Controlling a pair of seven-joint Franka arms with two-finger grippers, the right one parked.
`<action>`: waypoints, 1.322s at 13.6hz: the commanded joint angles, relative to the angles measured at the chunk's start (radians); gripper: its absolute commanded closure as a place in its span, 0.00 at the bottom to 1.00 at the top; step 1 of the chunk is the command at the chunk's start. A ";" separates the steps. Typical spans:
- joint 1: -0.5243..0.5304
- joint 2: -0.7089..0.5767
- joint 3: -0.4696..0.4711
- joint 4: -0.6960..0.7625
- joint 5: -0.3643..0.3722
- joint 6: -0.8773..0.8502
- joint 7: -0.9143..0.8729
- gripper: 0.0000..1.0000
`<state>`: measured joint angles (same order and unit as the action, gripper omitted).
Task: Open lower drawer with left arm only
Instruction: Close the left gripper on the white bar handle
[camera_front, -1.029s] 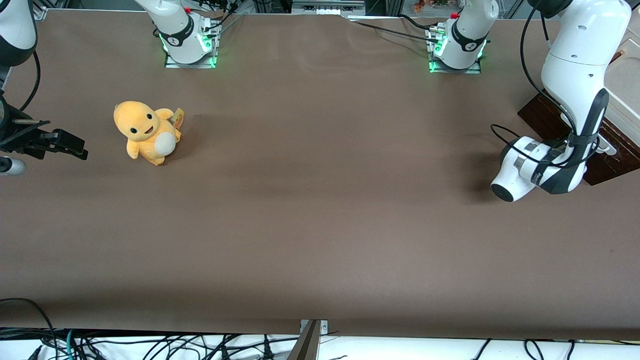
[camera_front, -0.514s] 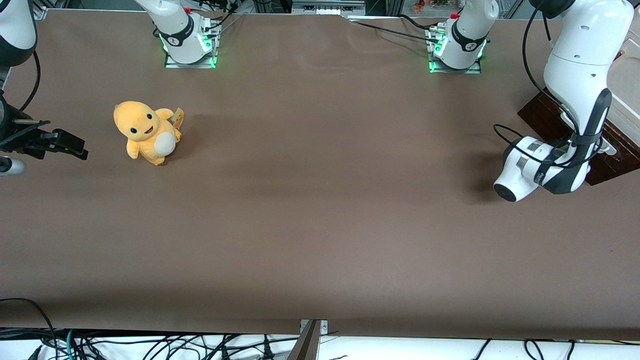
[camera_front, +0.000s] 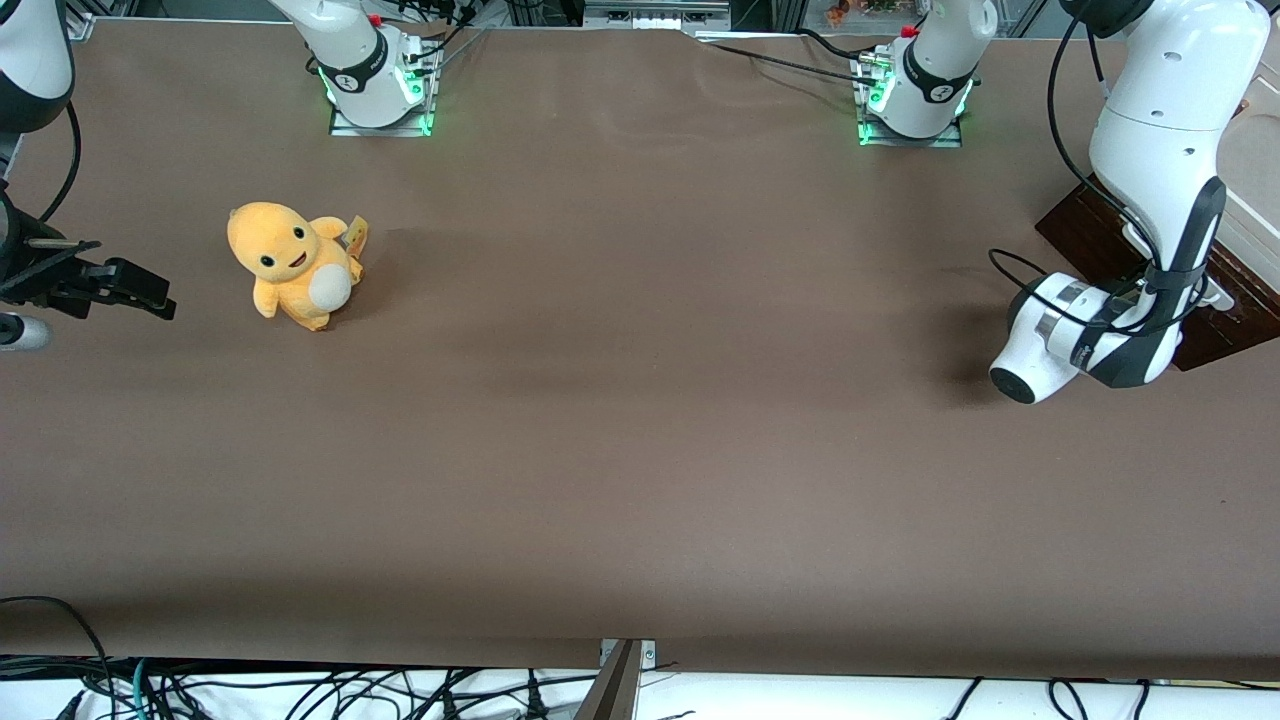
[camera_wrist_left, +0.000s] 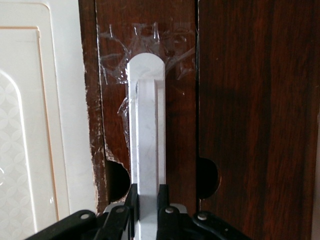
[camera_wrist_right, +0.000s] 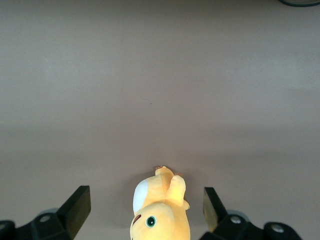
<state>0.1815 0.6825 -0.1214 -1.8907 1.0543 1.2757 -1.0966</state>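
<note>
The gripper (camera_wrist_left: 148, 200) was clamped on the pale handle (camera_wrist_left: 146, 130) of the lower drawer (camera_wrist_left: 180, 100). The brown table (camera_front: 640, 420) carried a yellow plush toy (camera_front: 293, 262) well apart from it.

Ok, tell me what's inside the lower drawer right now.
Nothing of the inside shows. The left wrist view shows only the lower drawer as a dark wood front, its pale handle clamped by the gripper. In the front view the left arm covers it.

A yellow plush toy (camera_front: 293, 264) lies on the brown table (camera_front: 640, 450), toward the parked arm's end.
</note>
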 joint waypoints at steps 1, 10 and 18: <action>0.006 -0.001 -0.007 -0.005 0.015 -0.015 0.000 1.00; -0.013 0.012 -0.010 0.012 0.015 -0.019 0.000 1.00; -0.062 0.017 -0.009 0.024 0.013 -0.021 0.006 1.00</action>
<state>0.1476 0.6890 -0.1233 -1.8875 1.0553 1.2748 -1.1040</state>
